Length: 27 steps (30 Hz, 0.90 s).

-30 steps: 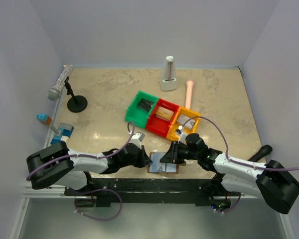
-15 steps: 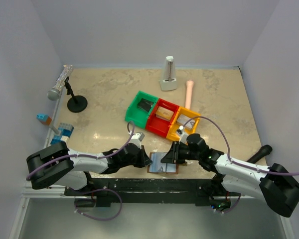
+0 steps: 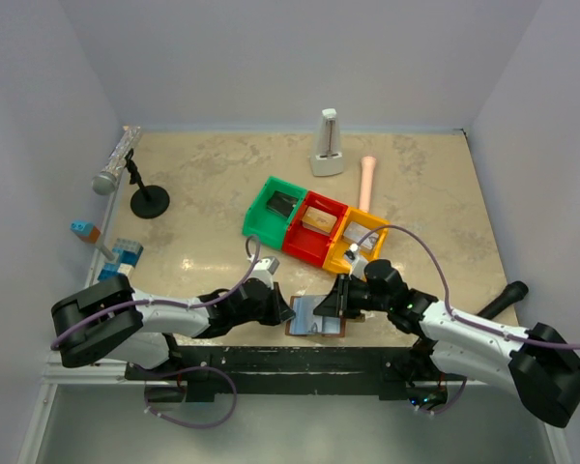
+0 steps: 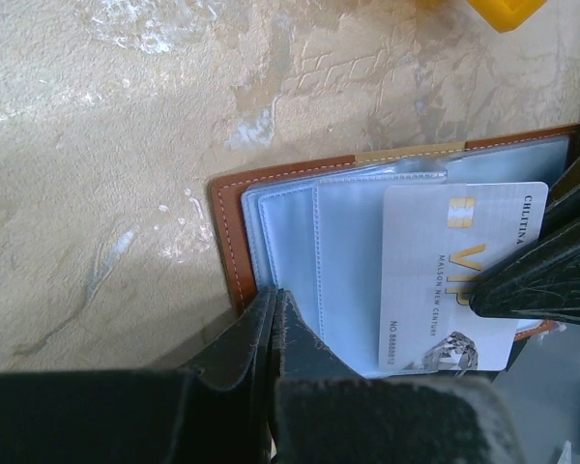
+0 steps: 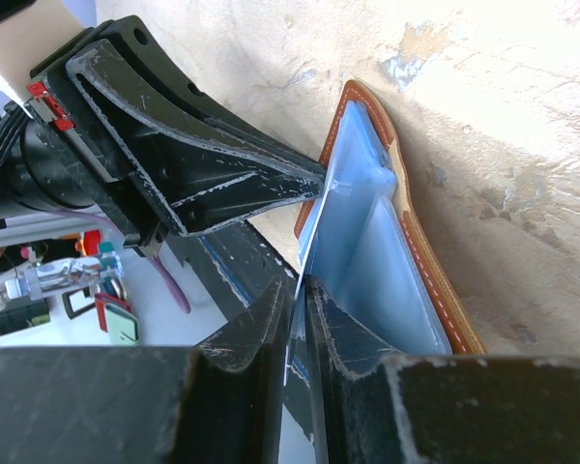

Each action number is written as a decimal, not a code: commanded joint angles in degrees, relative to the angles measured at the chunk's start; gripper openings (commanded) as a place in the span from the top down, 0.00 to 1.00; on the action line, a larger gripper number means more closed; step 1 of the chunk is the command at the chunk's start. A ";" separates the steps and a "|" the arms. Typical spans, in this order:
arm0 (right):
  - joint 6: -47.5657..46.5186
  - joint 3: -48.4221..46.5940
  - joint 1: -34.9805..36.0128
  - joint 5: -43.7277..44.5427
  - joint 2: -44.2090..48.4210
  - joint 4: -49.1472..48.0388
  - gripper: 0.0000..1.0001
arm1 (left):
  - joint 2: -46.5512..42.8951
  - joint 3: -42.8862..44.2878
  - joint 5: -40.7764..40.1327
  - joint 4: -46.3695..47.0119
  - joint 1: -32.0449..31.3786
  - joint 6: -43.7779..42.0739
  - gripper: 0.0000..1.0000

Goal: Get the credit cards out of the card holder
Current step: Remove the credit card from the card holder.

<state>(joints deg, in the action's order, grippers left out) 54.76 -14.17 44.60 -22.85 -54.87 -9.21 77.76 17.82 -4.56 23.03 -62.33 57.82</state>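
Note:
The card holder lies open at the table's front edge, brown outside with pale grey-blue panels. My left gripper is shut on its left edge. A white VIP card is fully out of the pockets, above the holder. My right gripper is shut on that card, which shows edge-on as a thin white line between the fingers. The holder's blue inside lies beyond the right fingers, and the left gripper's fingers meet its left edge.
Green, red and yellow bins stand just behind the grippers. A microphone stand and blue blocks are at the left. A white object and a pink cylinder are at the back. The black front rail runs right below the holder.
The right arm has shifted slightly to the right with the card in its fingers. The left arm and the holder have stayed in place.

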 commanded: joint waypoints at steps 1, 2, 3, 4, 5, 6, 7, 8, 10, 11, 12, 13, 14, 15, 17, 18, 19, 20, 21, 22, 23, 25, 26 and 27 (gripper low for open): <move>-0.97 -1.47 -0.21 0.88 1.17 -0.89 0.84 | 0.99 -2.53 -2.12 -6.85 -0.08 -0.69 1.00; -0.89 -1.47 -0.30 0.88 1.08 -0.89 0.84 | 0.65 -2.79 -2.21 -6.85 -0.16 -0.69 1.00; -0.89 -1.47 -0.30 0.79 1.00 -0.98 0.85 | 0.29 -2.71 -2.38 -6.94 -0.17 -0.69 1.00; -0.80 -1.47 -0.22 0.88 0.91 -1.07 0.86 | -0.06 -2.88 -2.56 -7.03 -0.17 -0.78 1.00; -0.80 -1.38 -0.30 0.97 0.91 -1.07 0.86 | -0.32 -2.88 -2.65 -7.12 -0.17 -0.78 1.00; -0.80 -1.38 -0.22 0.88 0.91 -1.07 0.87 | -0.59 -3.06 -2.74 -7.12 -0.17 -0.78 1.00; -0.80 -1.47 -0.30 0.97 0.91 -1.07 0.87 | -0.85 -3.23 -2.82 -7.12 -0.17 -0.78 1.00; -0.80 -1.47 -0.22 0.97 0.91 -0.98 0.88 | -1.11 -3.32 -2.91 -7.12 -0.17 -0.78 1.00; -0.89 -1.47 -0.21 1.06 0.82 -0.72 0.89 | -1.64 -3.67 -3.09 -7.12 -0.17 -0.61 1.00; -0.89 -1.47 -0.30 1.14 0.82 -0.72 0.90 | -1.73 -3.67 -3.18 -7.12 -0.17 -0.61 1.00; -1.06 -1.56 -0.22 1.23 0.73 -0.46 0.91 | -2.08 -3.85 -3.18 -7.12 -0.17 -0.61 1.00; -0.97 -1.56 -0.39 1.32 0.56 -0.46 0.93 | -2.26 -3.94 -3.18 -7.12 -0.17 -0.69 1.00; -0.97 -1.56 -0.30 1.32 0.38 -0.37 0.95 | -2.52 -4.11 -3.26 -7.12 -0.17 -0.61 1.00; -0.97 -1.56 -0.30 1.41 0.29 -0.28 0.98 | -2.78 -4.20 -3.27 -7.03 -0.17 -0.69 1.00; -0.80 -1.73 -0.30 1.58 0.03 -0.02 1.00 | -3.31 -4.55 -3.44 -6.86 -0.17 -0.61 1.00; -0.88 -1.82 -0.30 1.84 -0.06 0.33 1.00 | -3.49 -4.73 -3.53 -6.85 -0.17 -0.61 1.00; -0.97 -2.00 -0.39 1.76 -0.06 0.60 1.00 | -3.75 -4.73 -3.62 -6.85 -0.17 -0.52 1.00; -1.06 -2.00 -0.39 1.93 0.11 1.12 1.00 | -3.84 -4.82 -3.79 -6.85 -0.17 -0.43 1.00; -1.24 -2.26 -0.30 2.19 0.46 1.82 1.00 | -4.01 -4.90 -3.88 -6.85 -0.17 -0.43 1.00; -1.50 -2.52 -0.30 2.46 0.99 2.87 1.00 | -4.19 -5.08 -4.05 -7.03 -0.17 -0.34 1.00; -1.85 -2.79 -0.30 2.81 1.52 4.02 1.00 | -4.37 -4.99 -4.14 -7.29 -0.17 -0.34 1.00; -2.46 -3.14 -0.56 3.69 2.75 6.65 1.00 | -4.54 -5.08 -4.23 -7.64 -0.17 0.01 1.00; -2.82 -3.23 -0.74 3.87 3.45 7.53 1.00 | -4.80 -5.17 -4.49 -7.82 -0.17 0.10 1.00; -2.99 -3.40 -1.00 4.13 4.06 8.67 1.00 | -4.98 -5.17 -4.67 -8.00 -0.08 0.18 1.00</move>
<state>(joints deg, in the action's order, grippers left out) 53.71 -14.44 44.45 -21.04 -53.67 -4.38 73.01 14.59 -6.61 21.39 -62.33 58.06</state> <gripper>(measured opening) 0.010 0.012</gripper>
